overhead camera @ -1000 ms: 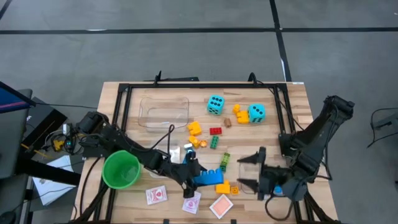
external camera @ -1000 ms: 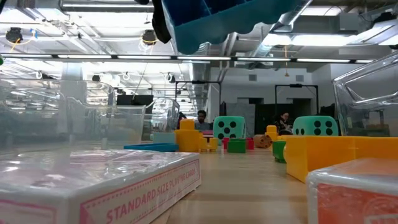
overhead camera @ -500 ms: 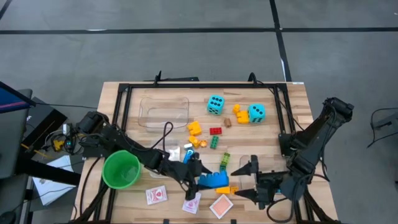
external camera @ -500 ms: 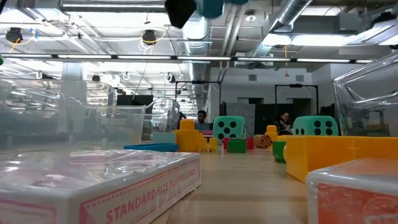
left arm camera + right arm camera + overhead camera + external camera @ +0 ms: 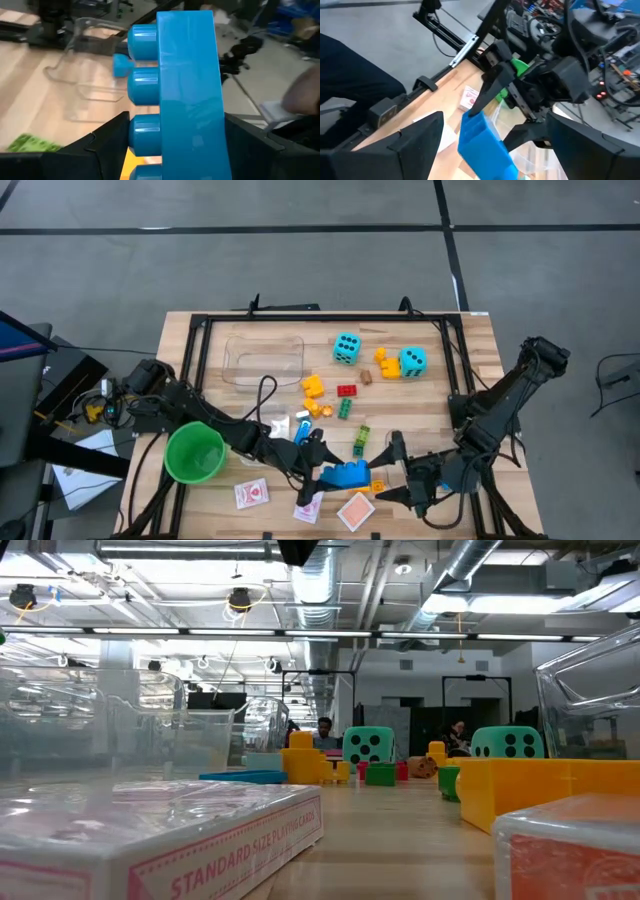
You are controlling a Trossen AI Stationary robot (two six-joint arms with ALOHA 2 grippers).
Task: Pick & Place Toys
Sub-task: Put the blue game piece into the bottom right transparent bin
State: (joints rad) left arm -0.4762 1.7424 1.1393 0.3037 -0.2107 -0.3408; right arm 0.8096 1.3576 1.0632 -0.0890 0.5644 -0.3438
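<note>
Left gripper [image 5: 322, 467]: closed on the blue brick [image 5: 343, 474], fingers clamping its studded top and its underside; the brick hangs lifted, above the near edge of the table [image 5: 180, 345], its studs in a row along one side in the left wrist view [image 5: 185, 90].

Right gripper [image 5: 392, 470]: jaws spread wide, holding nothing, just beside the blue brick on the side away from the left gripper, fingertips pointing at it. In the right wrist view the brick [image 5: 482, 145] sits between the two spread fingers.

Near the blue brick: small orange brick [image 5: 377, 485]; three red-and-white playing cards [image 5: 252, 494] along the table's near edge; green brick [image 5: 360, 439].

Beyond the blue brick, mid-table: yellow bricks [image 5: 313, 386], red brick [image 5: 346, 390].

Well beyond the blue brick, far side: two cyan dice [image 5: 347, 348], clear bin [image 5: 264, 360].

Beside the left arm, away from the blue brick: green cup [image 5: 195, 452].
</note>
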